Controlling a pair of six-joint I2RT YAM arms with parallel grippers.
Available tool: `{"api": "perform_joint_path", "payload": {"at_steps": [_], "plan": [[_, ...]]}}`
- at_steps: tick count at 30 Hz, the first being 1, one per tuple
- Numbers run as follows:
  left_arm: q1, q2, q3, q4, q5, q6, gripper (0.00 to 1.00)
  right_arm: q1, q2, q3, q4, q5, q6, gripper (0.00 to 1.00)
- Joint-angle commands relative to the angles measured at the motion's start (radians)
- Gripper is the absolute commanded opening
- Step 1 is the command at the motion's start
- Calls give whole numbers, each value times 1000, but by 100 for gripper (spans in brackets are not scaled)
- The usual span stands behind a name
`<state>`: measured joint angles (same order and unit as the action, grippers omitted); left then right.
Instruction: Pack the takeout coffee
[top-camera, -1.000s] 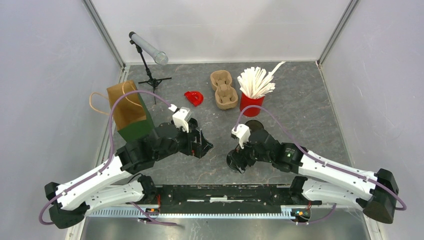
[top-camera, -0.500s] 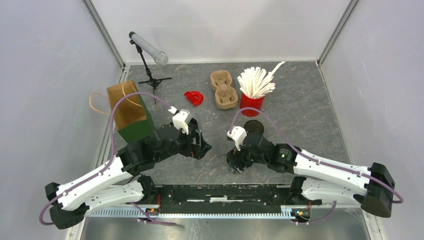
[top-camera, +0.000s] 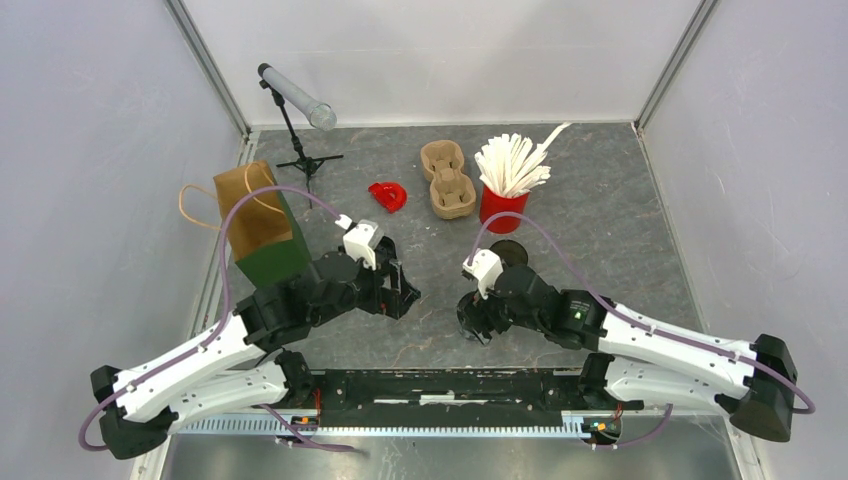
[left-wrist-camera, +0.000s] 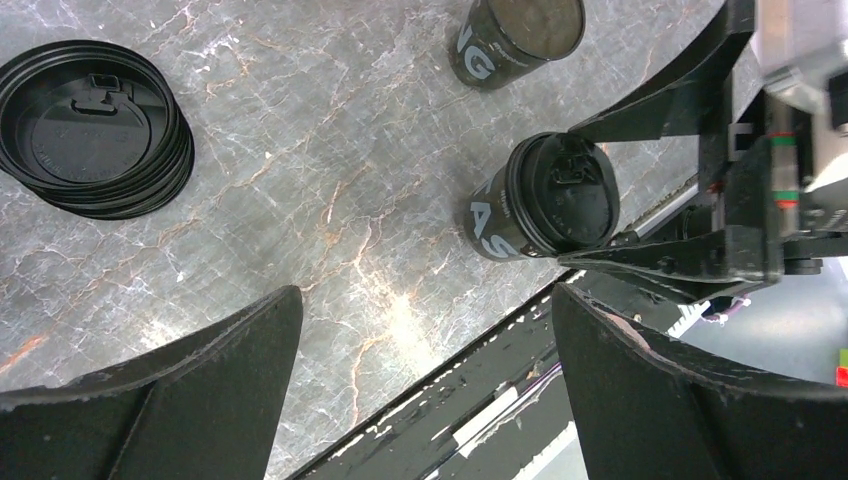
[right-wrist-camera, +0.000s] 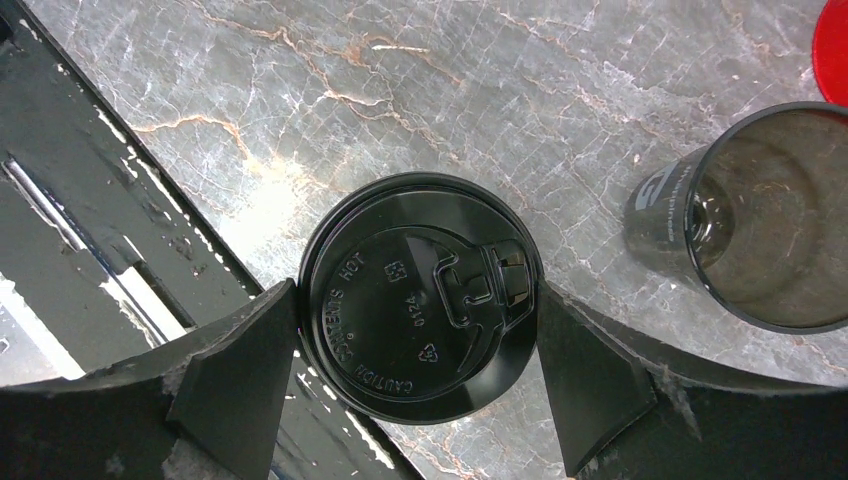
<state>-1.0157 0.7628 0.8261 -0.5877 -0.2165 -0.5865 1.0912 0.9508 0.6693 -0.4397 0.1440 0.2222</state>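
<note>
My right fingers (right-wrist-camera: 240, 370) clamped on both sides of the black lidded plastic coffee cup (right-wrist-camera: 420, 300), upright on the grey marbled counter (right-wrist-camera: 500, 100), my left fingers (left-wrist-camera: 200, 390) spread wide, holding nothing

The top view I monitor looks steeply down from behind across the whole surface (top-camera: 620, 200). Both wrist views face downward at close range; both take in the lidded cup (right-wrist-camera: 420, 310) and open cup (right-wrist-camera: 760, 220).
</note>
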Motion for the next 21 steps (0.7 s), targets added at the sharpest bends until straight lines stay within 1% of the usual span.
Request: {"api": "perform_joint_path", "payload": {"at_steps": [1, 6, 8, 11, 13, 21], "plan": [[4, 0, -44, 75, 23, -9, 98, 4, -53, 21, 3, 35, -21, 83], [3, 53, -136, 229, 122, -114, 85, 4, -116, -47, 63, 31, -85, 83], [3, 86, -166, 301, 165, -149, 81, 3, -133, -65, 76, 29, -93, 83], [2, 154, -216, 460, 269, -208, 82, 4, -145, -80, 85, 20, -100, 82], [2, 203, -227, 538, 307, -240, 84, 4, -150, -91, 95, 21, -101, 82], [3, 326, -288, 774, 316, -297, 86, 5, -171, -130, 111, 16, -103, 82]]}}
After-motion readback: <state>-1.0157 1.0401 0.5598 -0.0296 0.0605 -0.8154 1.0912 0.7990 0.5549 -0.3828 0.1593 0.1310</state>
